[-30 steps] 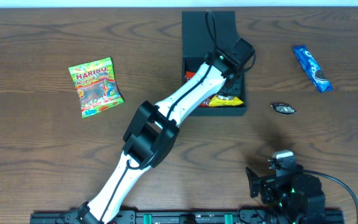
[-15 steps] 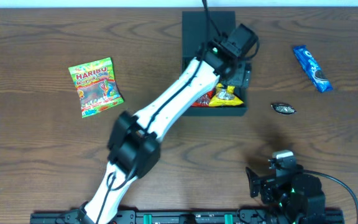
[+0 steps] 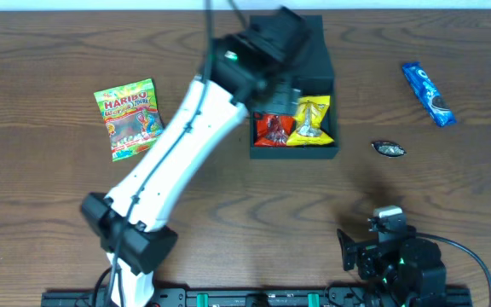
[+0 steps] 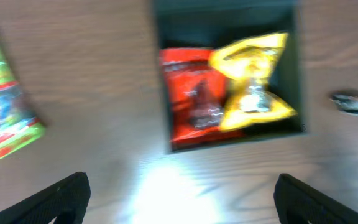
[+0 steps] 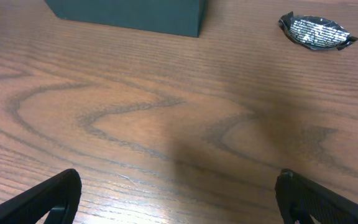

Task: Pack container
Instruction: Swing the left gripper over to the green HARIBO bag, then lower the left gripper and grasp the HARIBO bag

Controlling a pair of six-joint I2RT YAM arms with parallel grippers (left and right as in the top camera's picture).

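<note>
The container (image 3: 305, 152), a dark square box with its flap lid open at the back, stands at the table's far middle. Inside lie a red packet (image 3: 271, 129) and a yellow packet (image 3: 311, 119). My left gripper (image 3: 278, 87) is open and empty, raised above the box's left side. In the left wrist view the box (image 4: 164, 93), the red packet (image 4: 191, 102) and the yellow packet (image 4: 252, 81) lie ahead of the open left gripper (image 4: 182, 202). My right gripper (image 3: 388, 217) rests open and empty near the front right; it also shows in the right wrist view (image 5: 179, 199).
A green Haribo bag (image 3: 130, 119) lies at the left, also in the left wrist view (image 4: 5, 118). A blue Oreo packet (image 3: 429, 94) lies at the far right. A small silver foil sweet (image 3: 389, 149) lies right of the box, also in the right wrist view (image 5: 316, 31).
My left arm has risen out of the box and swung left, uncovering the red and yellow packets. The yellow packet now lies in the box. The right arm has not moved.
</note>
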